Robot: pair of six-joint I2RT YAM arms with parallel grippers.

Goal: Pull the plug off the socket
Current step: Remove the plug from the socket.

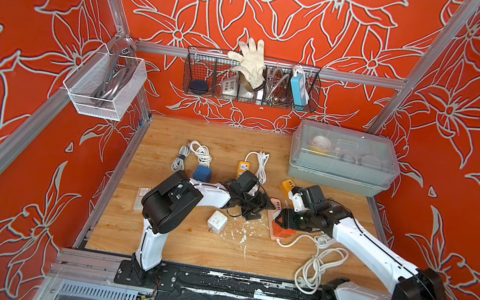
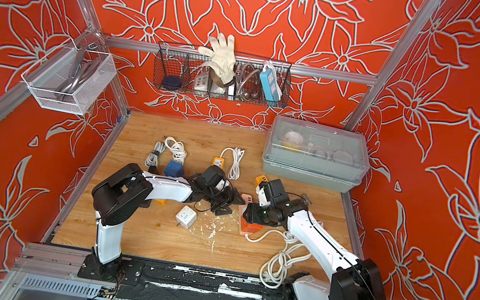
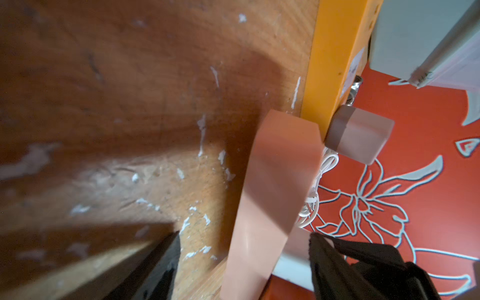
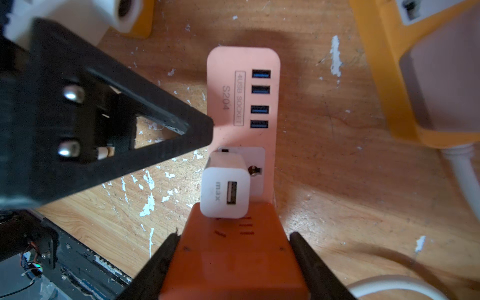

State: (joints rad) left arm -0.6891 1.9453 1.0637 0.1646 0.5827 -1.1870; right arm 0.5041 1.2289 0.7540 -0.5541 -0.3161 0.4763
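The socket is a pink power strip [image 4: 220, 72] with an orange front block [image 4: 233, 262], lying on the wooden table. A white USB plug [image 4: 224, 189] marked "max" stands plugged into its white outlet face. My right gripper [image 4: 233, 236] is shut on the orange block, one finger on each side. My left gripper [image 3: 245, 235] is open and straddles the pink end of the strip [image 3: 272, 181], with a gap at the finger on the table side. One left finger [image 4: 155, 124] points at the strip's side by the USB ports. In both top views the grippers [image 1: 269, 206] [image 2: 249, 214] meet over the strip, hiding the plug.
A yellow power strip [image 1: 287, 186] with a grey adapter lies just behind the socket. A white cube adapter [image 1: 217, 221], a blue cube [image 1: 202, 173], a small yellow strip [image 1: 243, 166] and coiled cords lie nearby. A grey lidded box [image 1: 344, 161] stands at the back right. The socket's white cable [image 1: 316, 264] loops toward the front.
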